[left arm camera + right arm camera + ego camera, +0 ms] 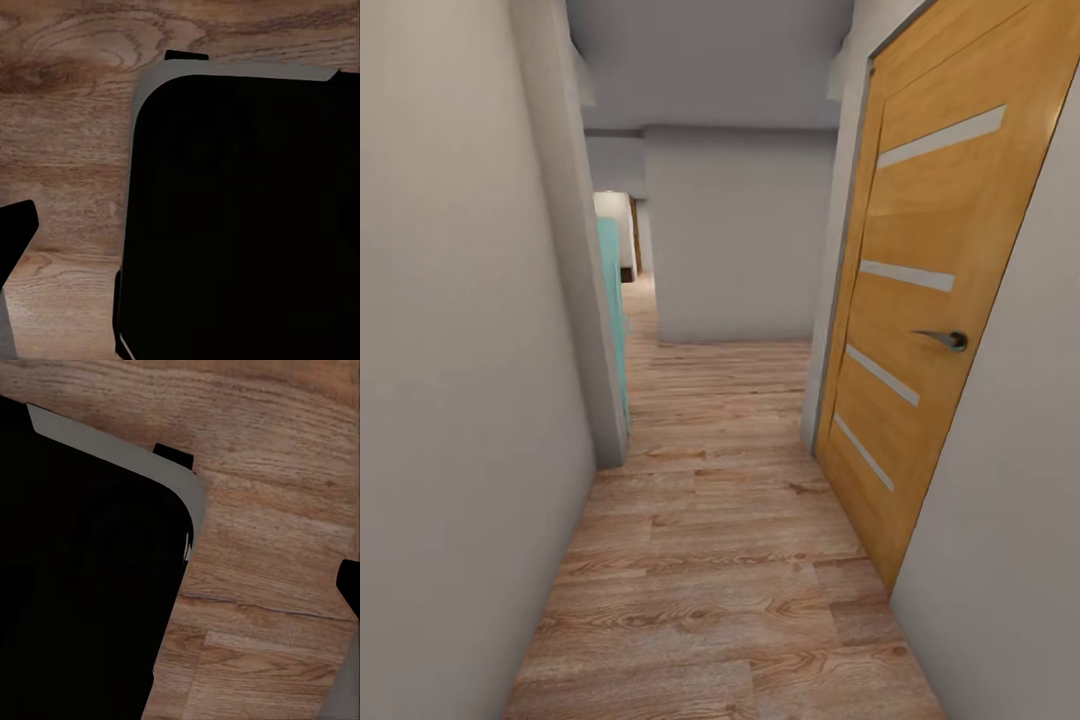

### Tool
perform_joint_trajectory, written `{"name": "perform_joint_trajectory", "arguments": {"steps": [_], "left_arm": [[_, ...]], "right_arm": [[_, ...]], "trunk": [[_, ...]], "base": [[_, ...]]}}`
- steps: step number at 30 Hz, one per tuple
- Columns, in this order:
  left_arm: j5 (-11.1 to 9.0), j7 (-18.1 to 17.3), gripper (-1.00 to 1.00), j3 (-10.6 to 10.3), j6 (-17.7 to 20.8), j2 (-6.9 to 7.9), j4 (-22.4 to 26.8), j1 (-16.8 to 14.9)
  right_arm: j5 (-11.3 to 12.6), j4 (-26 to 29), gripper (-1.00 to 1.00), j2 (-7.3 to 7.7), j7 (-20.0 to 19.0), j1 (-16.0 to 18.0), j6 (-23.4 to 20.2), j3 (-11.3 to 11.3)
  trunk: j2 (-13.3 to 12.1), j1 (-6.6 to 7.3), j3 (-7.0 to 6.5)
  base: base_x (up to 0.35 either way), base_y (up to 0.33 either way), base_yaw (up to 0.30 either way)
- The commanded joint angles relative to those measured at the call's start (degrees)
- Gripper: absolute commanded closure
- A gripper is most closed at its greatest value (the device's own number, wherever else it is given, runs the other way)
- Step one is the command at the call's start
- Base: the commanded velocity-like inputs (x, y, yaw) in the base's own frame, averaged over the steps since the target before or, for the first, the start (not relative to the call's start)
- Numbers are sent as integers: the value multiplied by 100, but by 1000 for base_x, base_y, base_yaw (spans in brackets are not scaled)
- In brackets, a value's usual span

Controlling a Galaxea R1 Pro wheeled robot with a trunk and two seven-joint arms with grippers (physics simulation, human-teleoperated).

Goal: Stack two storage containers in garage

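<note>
The two storage containers are out of view. I am in a narrow corridor with a light wood plank floor (pixel 710 560). In the left wrist view a large black rounded body of the robot (pixel 247 217) hangs over the planks, and a dark fingertip (pixel 15 232) pokes in at the picture's edge. The right wrist view is much the same: black body (pixel 82 585) and a dark fingertip (pixel 351 585) at the edge. Nothing is seen held.
A honey-coloured door (pixel 930 330) with a dark handle (pixel 950 340) stands on the right. The left wall ends at a corner (pixel 585 300), with a teal panel (pixel 612 300) beyond it. A grey wall (pixel 740 240) closes the corridor ahead; the floor continues past its left side.
</note>
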State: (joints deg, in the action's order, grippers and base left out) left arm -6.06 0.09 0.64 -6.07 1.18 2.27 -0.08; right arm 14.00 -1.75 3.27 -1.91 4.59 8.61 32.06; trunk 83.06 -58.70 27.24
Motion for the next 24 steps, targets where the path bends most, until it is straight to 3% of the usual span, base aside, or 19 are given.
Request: {"name": "perform_joint_trajectory", "arguments": {"steps": [1,24], "left_arm": [[-51,0,-100,0,-12,-2,1,-1],[-49,0,-100,-2,-8,-3,0,-1]], "right_arm": [[59,-18,-100,-2,-20,7,36,46],[59,-18,-100,-2,-20,7,44,46]], "trunk": [[2,-3,5],[2,-3,5]], "base": [[290,0,26],[318,0,3]]}}
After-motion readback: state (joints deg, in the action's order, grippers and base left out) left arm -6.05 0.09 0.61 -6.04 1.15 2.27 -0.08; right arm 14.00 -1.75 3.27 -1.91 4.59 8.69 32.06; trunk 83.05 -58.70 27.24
